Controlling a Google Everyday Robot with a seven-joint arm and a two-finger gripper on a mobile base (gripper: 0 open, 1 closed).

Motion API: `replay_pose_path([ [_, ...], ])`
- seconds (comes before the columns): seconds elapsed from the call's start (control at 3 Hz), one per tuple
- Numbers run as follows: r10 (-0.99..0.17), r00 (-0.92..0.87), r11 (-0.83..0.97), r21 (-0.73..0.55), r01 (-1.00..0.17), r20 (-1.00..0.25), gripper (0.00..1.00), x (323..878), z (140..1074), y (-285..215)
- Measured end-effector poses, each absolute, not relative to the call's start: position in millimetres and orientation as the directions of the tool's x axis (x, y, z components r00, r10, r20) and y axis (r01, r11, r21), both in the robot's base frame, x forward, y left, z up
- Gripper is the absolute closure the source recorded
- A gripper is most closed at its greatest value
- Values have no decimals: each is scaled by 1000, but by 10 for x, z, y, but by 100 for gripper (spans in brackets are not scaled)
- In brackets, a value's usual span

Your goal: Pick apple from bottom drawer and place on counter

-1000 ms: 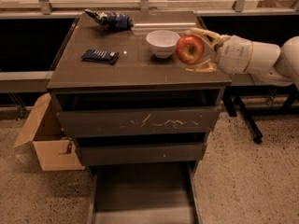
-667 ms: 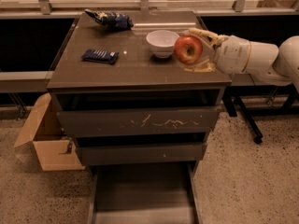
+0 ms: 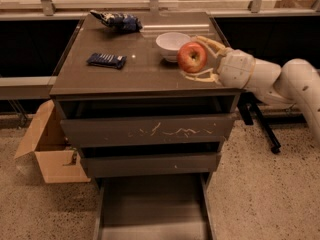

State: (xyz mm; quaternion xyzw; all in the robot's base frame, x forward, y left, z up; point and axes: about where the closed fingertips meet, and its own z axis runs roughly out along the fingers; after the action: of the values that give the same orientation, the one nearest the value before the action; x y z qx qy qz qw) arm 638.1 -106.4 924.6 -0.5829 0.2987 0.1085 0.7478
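The red apple (image 3: 192, 57) with a yellowish patch is held between the fingers of my gripper (image 3: 196, 58), which reaches in from the right. It sits low over the right part of the counter (image 3: 125, 76), just in front of the white bowl; I cannot tell whether it touches the top. The gripper is shut on the apple. The bottom drawer (image 3: 152, 209) is pulled out at the foot of the cabinet, its grey floor bare.
A white bowl (image 3: 172, 45) stands behind the apple. A dark blue packet (image 3: 106, 60) lies at the counter's left, a crumpled blue bag (image 3: 117, 20) at the back. An open cardboard box (image 3: 50, 151) sits on the floor left of the cabinet. Chair legs (image 3: 260, 126) stand at right.
The apple and gripper have shifted very slightly to the left and down over the counter; nothing else has moved.
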Motion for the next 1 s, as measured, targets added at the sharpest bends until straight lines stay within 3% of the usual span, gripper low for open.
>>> replay_pose_path([
  [0.33,-149,659,368,-660,-655,-737,100,6364,9097,-1011],
  [1.0,-150,499,390,-515,-764,-854,100,6299,8805,-1184],
])
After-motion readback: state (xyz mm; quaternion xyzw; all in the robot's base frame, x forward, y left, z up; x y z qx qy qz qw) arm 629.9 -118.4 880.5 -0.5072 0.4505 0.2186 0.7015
